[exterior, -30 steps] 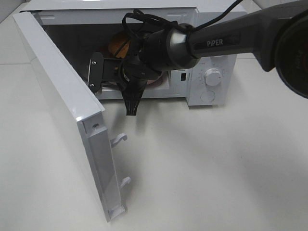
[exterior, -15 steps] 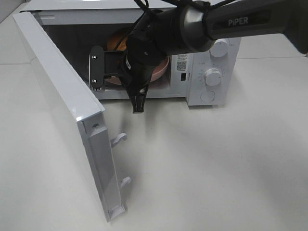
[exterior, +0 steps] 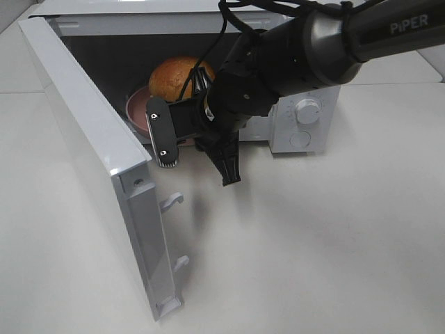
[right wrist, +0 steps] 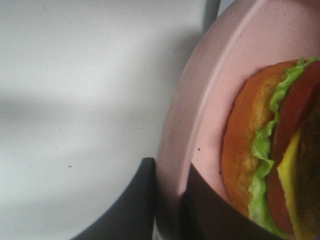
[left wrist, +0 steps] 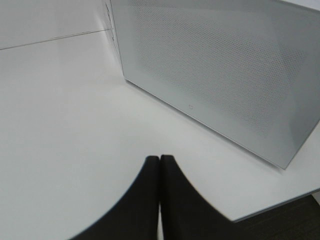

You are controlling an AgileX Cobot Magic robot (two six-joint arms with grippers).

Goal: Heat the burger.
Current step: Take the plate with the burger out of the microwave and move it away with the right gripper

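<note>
The high camera is showing a white microwave (exterior: 306, 111) standing at the far side of a white table (exterior: 313, 243), its door (exterior: 90, 153) hanging wide open toward the near left. Inside the cavity the burger (exterior: 177, 75) is sitting on a pink plate (exterior: 137, 108), and from here only its glossy bun top and the plate's left part are showing past the arm.

The right wrist camera is giving what the high view cannot: the burger's side, with green lettuce, yellow cheese and red filling, and the plate's rim running between the two dark fingers (right wrist: 135, 200) of the right gripper (right wrist: 170, 200). The jaws are standing close together with the rim pinched between them, so this gripper is gripping the plate's edge.

The left wrist camera is looking at something else: the perforated white outer face of the microwave's open door and bare tabletop, with the left gripper (left wrist: 160, 165) hanging above it, its fingertips pressed together and holding nothing.

The right arm (exterior: 334, 42) is reaching in from the far right, its wrist bent down and leftward at the microwave's mouth.
</note>
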